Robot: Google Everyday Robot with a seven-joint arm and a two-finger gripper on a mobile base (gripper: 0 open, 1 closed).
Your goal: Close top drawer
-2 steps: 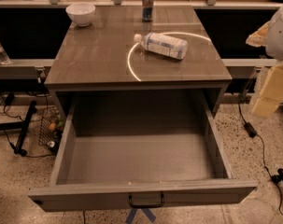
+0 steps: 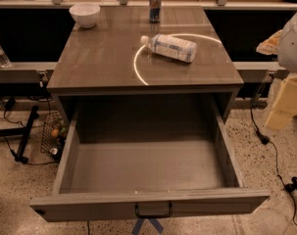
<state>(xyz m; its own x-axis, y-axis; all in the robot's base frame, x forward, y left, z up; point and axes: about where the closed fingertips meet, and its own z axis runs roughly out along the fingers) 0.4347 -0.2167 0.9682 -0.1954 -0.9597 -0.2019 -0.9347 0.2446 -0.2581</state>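
Observation:
The top drawer (image 2: pixel 148 168) of the grey cabinet is pulled fully out toward me, and its plain grey inside is empty. Its front panel (image 2: pixel 89 209) runs along the bottom of the view, with a black bail handle (image 2: pixel 153 210) at its centre. My gripper (image 2: pixel 285 102) hangs at the right edge of the view as a cream-coloured shape below the white arm (image 2: pixel 292 38). It is level with the cabinet's right side and well apart from the drawer and its handle.
On the cabinet top (image 2: pixel 99 58) lie a plastic bottle (image 2: pixel 170 47) on its side, a white bowl (image 2: pixel 85 13) at the back left and a can (image 2: pixel 155 5) at the back. Cables (image 2: pixel 270 146) and a wire basket (image 2: pixel 52 133) are on the speckled floor.

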